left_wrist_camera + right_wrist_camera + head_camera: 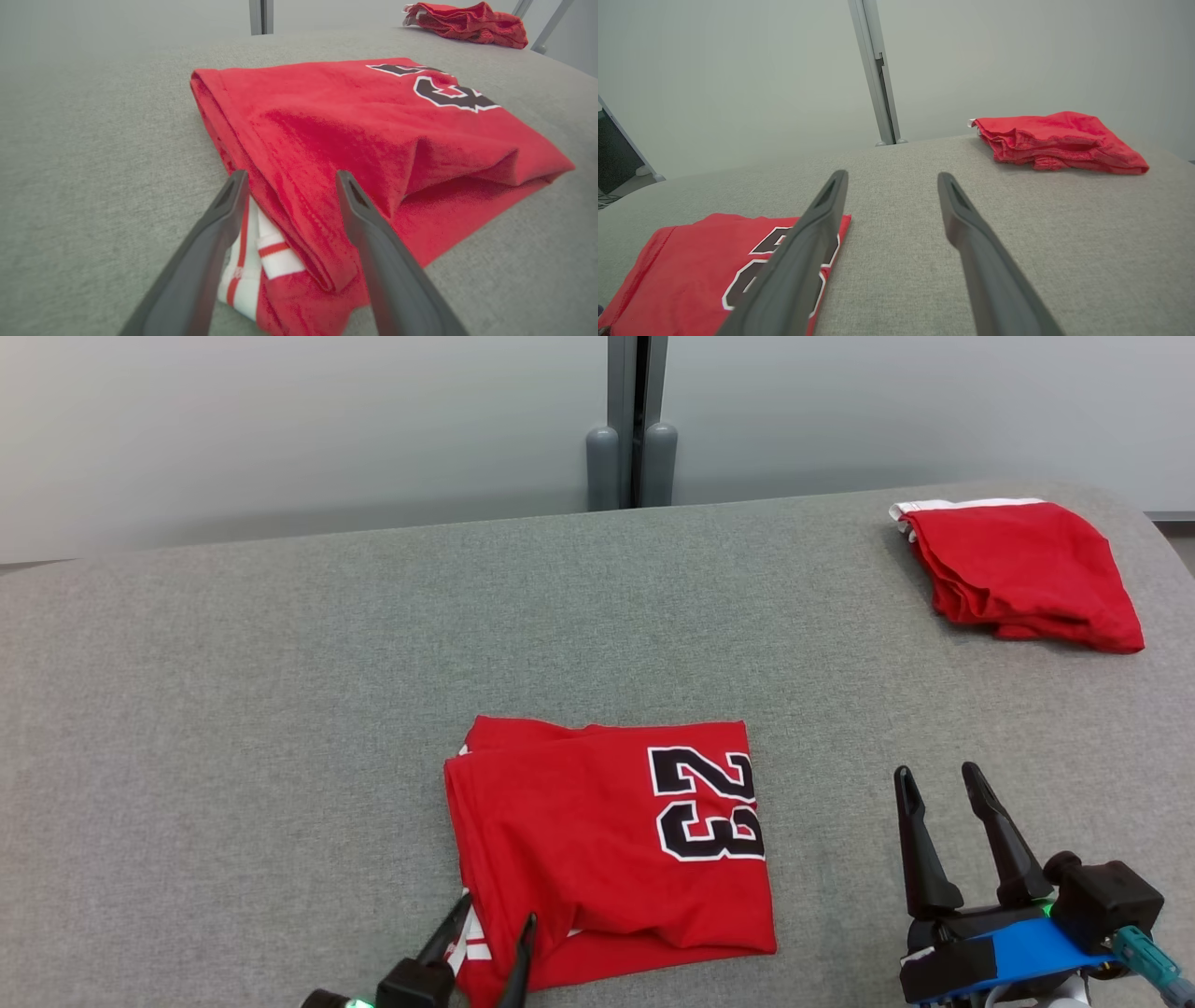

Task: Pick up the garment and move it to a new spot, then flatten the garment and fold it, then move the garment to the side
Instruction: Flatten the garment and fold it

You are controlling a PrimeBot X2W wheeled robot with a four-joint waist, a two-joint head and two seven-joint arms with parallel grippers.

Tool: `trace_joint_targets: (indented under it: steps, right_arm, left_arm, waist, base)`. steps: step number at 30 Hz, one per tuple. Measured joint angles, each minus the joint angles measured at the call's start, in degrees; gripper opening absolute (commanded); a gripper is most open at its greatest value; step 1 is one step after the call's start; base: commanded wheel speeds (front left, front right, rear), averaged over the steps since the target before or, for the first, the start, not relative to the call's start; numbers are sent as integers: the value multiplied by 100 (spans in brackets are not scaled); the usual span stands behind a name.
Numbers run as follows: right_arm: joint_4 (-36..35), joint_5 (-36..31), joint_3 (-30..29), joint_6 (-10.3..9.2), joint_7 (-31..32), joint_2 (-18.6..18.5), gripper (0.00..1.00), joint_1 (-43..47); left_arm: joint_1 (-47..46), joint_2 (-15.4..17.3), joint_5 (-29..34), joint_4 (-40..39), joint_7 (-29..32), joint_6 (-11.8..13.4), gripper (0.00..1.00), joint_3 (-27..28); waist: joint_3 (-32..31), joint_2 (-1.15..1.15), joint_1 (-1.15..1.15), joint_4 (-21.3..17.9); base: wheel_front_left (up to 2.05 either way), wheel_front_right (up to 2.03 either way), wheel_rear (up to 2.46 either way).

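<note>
Red jersey, folded, on the bench: left jaws wide open, empty, over its 7 o'clock corner (right jaws likewise, at 3 o'clock).

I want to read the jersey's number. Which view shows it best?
Head view: the number lies whole, unobstructed. The left wrist view sees it foreshortened; in the right wrist view a finger covers part.

The red garment with a black 23 lies folded in a flat rectangle on the grey surface, white striped trim showing at its near left corner
</note>
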Motion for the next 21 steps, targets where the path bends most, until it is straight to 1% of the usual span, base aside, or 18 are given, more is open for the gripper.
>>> trace_joint_targets:
  steps: [8, 9, 11, 12, 16, 21]
  right_arm:
    - [33, 40, 9, 0, 0, 1, 100, -26]
    - [34, 40, 8, 0, 0, 0, 100, -27]
    - [34, 40, 16, 0, 0, 0, 100, -34]
    - [31, 40, 25, 1, 0, 0, 100, -34]
    - [22, 40, 40, 0, 0, 1, 100, -34]
    - [57, 40, 35, 0, 0, 1, 100, -26]
  left_arm:
    - [-94, 1, -125, 357, 0, -2, 100, -215]
    - [-99, 0, -153, 392, 0, -8, 91, -235]
    - [-147, -1, -196, 498, -1, -9, 7, -260]
    - [-168, -2, -236, 488, 0, -9, 0, -252]
    - [-207, 2, -330, 371, 0, -10, 0, -182]
    - [-172, 88, -366, 103, 0, -8, 0, -68]
  waist:
    - [26, 0, 0, -42]
    - [29, 0, 0, -41]
    - [29, 0, 0, -37]
    - [29, 0, 0, -34]
    - [24, 0, 0, -20]
    - [-3, 0, 0, 19]
  base:
    - [0, 0, 0]
    - [0, 0, 0]
    - [0, 0, 0]
    - [0, 0, 0]
    - [0, 0, 0]
    - [0, 0, 0]
